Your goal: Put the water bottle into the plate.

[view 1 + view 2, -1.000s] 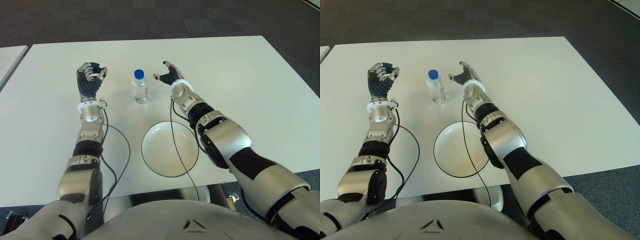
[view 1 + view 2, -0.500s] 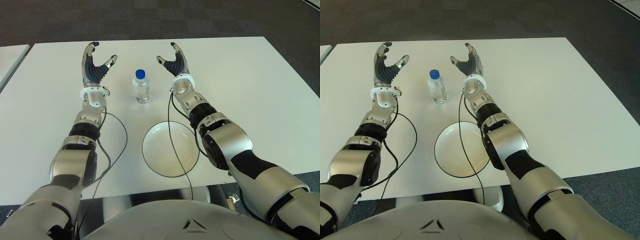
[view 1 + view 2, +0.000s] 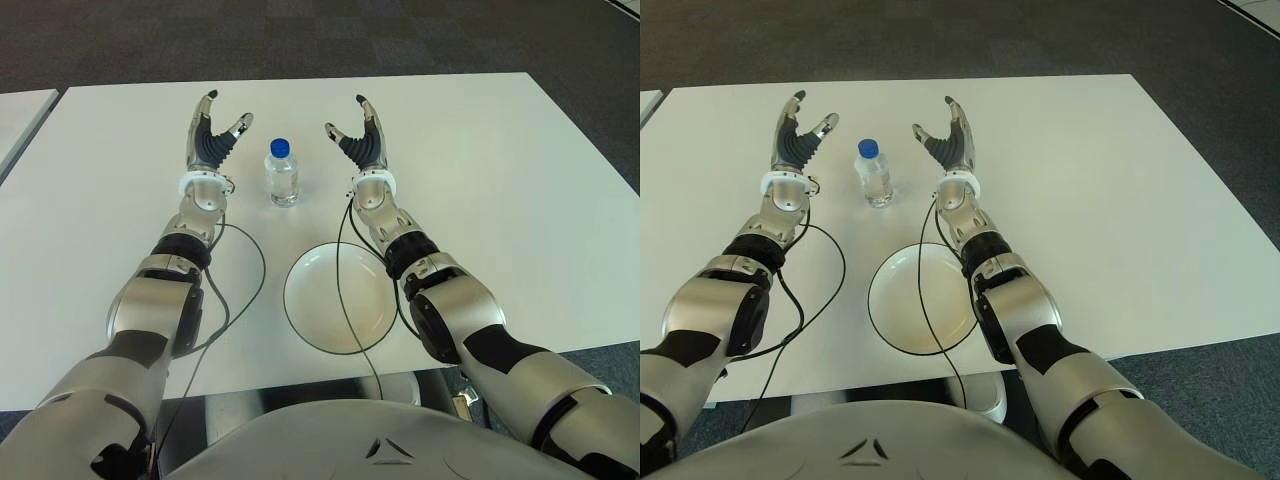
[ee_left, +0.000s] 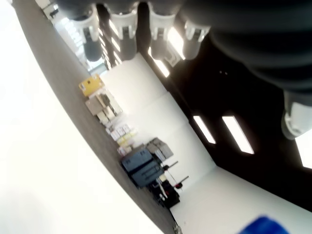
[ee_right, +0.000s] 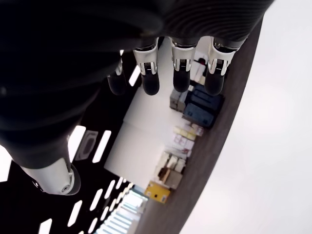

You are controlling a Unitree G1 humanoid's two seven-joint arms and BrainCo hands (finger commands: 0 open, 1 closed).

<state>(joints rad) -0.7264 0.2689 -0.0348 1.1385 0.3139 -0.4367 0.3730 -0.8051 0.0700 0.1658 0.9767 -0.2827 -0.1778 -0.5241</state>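
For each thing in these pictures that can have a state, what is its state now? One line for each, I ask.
water bottle: upright on the table, blue cap on, held by neither hand.
plate: empty, on the table nearer the robot than the bottle.
left hand: open, fingers spread, left of the bottle, apart from it.
right hand: open, fingers spread, right of the bottle, apart from it.

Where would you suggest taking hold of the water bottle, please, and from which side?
Probably around the clear body of the water bottle, below the blue cap, coming in from the left with the open left hand. It stands upright, clear of the plate; the open left hand shows at its left.
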